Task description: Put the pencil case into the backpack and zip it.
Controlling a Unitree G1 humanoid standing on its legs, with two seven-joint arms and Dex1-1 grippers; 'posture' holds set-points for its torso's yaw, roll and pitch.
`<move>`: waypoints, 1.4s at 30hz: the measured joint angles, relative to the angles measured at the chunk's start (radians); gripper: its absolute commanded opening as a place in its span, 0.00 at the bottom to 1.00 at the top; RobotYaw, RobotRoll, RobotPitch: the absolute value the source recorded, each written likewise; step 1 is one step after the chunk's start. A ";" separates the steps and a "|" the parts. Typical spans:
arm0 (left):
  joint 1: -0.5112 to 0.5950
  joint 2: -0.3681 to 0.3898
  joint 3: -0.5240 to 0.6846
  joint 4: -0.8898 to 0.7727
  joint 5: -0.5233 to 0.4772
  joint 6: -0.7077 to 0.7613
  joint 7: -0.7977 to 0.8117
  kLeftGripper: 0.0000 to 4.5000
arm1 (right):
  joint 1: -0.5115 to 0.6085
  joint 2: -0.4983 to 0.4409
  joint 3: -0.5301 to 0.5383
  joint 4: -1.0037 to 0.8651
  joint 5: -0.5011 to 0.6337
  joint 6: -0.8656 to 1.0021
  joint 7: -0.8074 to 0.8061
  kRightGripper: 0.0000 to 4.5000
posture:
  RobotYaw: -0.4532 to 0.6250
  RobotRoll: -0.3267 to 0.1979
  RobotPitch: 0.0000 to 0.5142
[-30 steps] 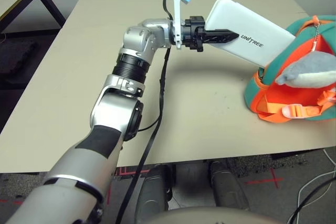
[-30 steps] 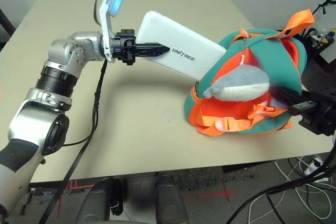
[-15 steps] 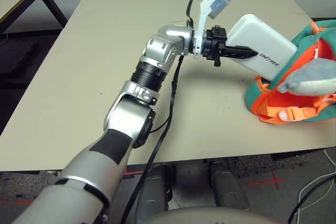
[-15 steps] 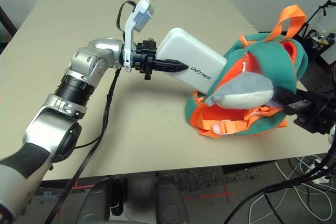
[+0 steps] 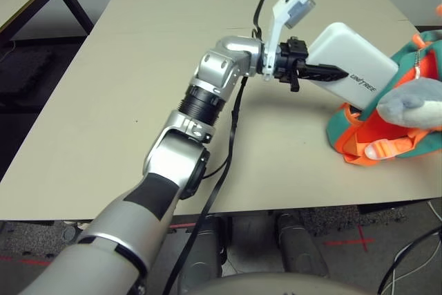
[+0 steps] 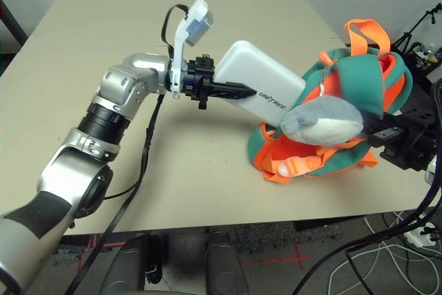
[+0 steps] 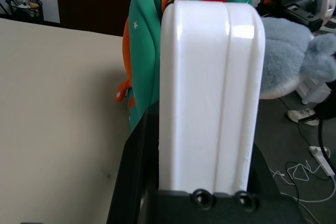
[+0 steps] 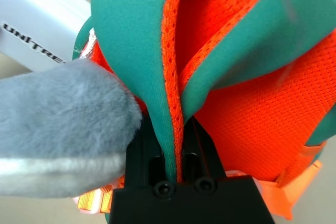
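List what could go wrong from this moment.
1. The left gripper grips the pencil case at one end only, so pushing may twist it in the grip.
2. The case's far end may catch the backpack rim instead of sliding in.
3. The right gripper pinches just a thin edge of the opening, which may slip. The plush whale hangs across the front.

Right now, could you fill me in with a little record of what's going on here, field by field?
Left pincer: shut on the pencil case, held above the table
Pencil case: white, tilted, its far end at the backpack's opening
Backpack: teal and orange, resting on the table's right part, unzipped
Right pincer: shut on the backpack's teal and orange edge, holding it open
Whale charm: grey plush, hanging at the backpack's front
Stage: case not yet fully inside, zipping not begun
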 measured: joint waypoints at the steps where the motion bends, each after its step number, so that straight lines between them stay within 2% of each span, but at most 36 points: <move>1: 0.005 0.014 0.000 -0.022 -0.006 0.016 -0.001 0.31 | -0.003 0.018 0.000 0.003 0.004 -0.014 0.000 0.02 | 0.20 0.62 0.33; 6: 0.078 0.058 0.003 -0.168 -0.046 0.089 0.016 0.31 | 0.034 0.065 0.003 0.008 -0.001 -0.104 0.020 0.02 | 0.21 0.62 0.34; 14: 0.116 0.065 0.015 -0.264 -0.090 0.163 0.081 0.31 | 0.061 0.067 0.007 0.024 -0.002 -0.171 0.031 0.02 | 0.20 0.62 0.34; 21: 0.128 0.039 0.030 -0.278 -0.146 0.232 0.120 0.31 | 0.068 0.067 0.012 0.032 0.005 -0.200 0.017 0.02 | 0.20 0.62 0.35; 24: 0.140 -0.011 0.017 -0.246 -0.144 0.228 0.126 0.31 | 0.065 0.067 0.023 0.039 0.007 -0.207 0.001 0.02 | 0.20 0.62 0.34; 29: 0.139 -0.094 -0.012 -0.099 -0.096 0.138 0.124 0.31 | 0.060 0.068 0.036 0.057 0.002 -0.217 -0.025 0.02 | 0.19 0.62 0.33; 35: 0.134 -0.180 -0.046 0.032 0.016 -0.069 0.125 0.31 | 0.053 0.073 0.050 0.061 -0.001 -0.231 -0.053 0.02 | 0.18 0.62 0.34; 38: 0.143 -0.231 -0.082 0.078 0.067 -0.125 0.150 0.31 | 0.053 0.077 0.054 0.049 0.005 -0.239 -0.055 0.02 | 0.17 0.62 0.34; 42: 0.152 -0.231 -0.142 0.085 0.116 -0.171 0.172 0.31 | 0.059 0.091 0.055 0.033 0.017 -0.249 -0.055 0.02 | 0.17 0.62 0.33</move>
